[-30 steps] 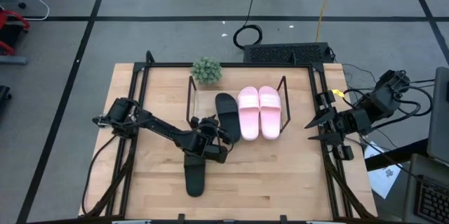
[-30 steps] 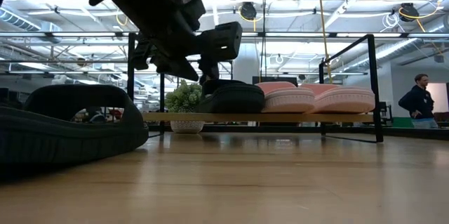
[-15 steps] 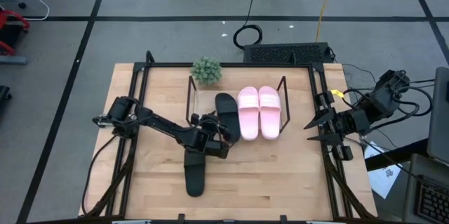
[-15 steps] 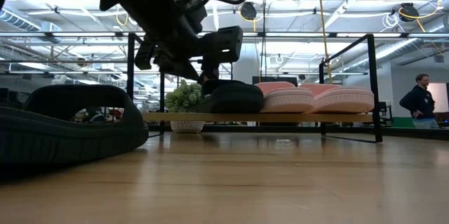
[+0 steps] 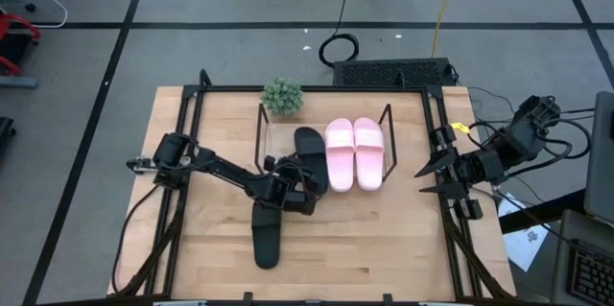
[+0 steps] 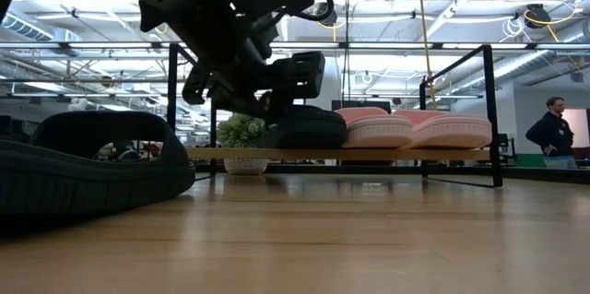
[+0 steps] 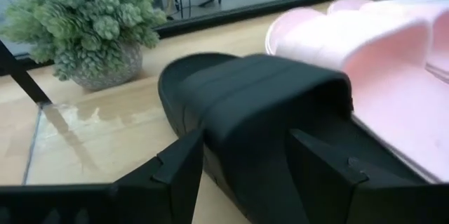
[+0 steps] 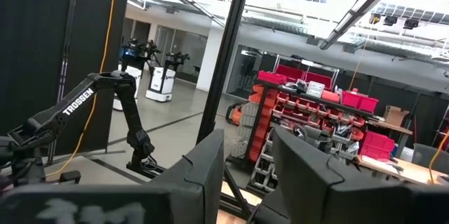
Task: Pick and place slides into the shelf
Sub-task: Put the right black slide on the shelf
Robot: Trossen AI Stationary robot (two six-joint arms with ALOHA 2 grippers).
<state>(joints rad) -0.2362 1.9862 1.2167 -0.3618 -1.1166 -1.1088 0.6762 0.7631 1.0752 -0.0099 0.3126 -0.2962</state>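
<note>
The black slide (image 5: pixel 267 236) lying loose on the table looks light and rubbery, best pinched across its wide strap by the left gripper (image 5: pixel 305 194), whose fingers stand wide and empty.

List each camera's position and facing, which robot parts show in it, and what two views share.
High view: overhead, straight down on the table; both arms, left hand at the shelf.
Low view: table height, level toward the shelf; left arm overhead.
Left wrist view: behind its open fingers, facing the black slide.
Right wrist view: looks off the table into the room; own fingers.
Shared: high and left wrist both show the plant and pink slides.
</note>
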